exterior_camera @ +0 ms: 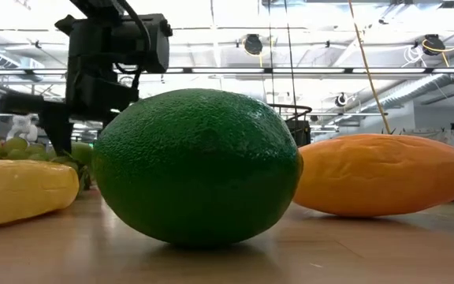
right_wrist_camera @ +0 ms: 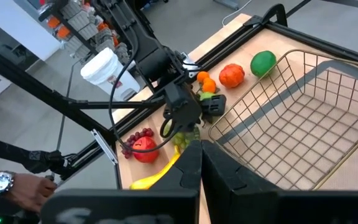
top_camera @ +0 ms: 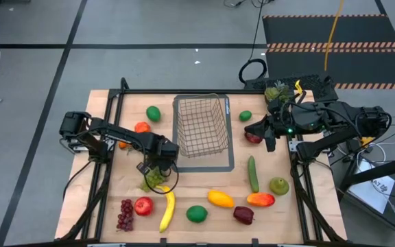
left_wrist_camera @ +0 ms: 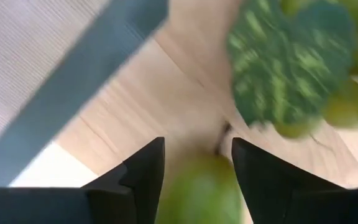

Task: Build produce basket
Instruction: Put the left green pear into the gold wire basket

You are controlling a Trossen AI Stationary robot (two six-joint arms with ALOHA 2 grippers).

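My left gripper (top_camera: 158, 165) (left_wrist_camera: 197, 142) points down over the bunch of green grapes (top_camera: 153, 180) (left_wrist_camera: 291, 62), near the basket's near left corner. A round green fruit (left_wrist_camera: 197, 186) fills the gap between its fingers. The wire basket (top_camera: 201, 137) stands at the table's middle. A banana (top_camera: 166, 209), red apple (top_camera: 143, 205), red grapes (top_camera: 125, 214), lime (top_camera: 196, 214) and mangoes (top_camera: 220, 199) lie along the near edge. My right gripper (top_camera: 269, 139) (right_wrist_camera: 197, 146) hangs shut, high at the basket's right. My left gripper has a round green fruit (left_wrist_camera: 194, 177) loose between its two parted fingers, apparently a grape of the bunch. The fingers come from above, pointing down. The rest of the bunch with its leaf (left_wrist_camera: 272, 74) lies below the fingertips, on the table.
A cucumber (top_camera: 253, 173), pear (top_camera: 279, 185), dark red apple (top_camera: 243, 215) and orange-red mango (top_camera: 260, 200) lie at the near right. A lime (top_camera: 153, 113) and orange (top_camera: 141, 127) sit left of the basket. In the right wrist view a person's hand (right_wrist_camera: 17, 186) shows beyond the table.
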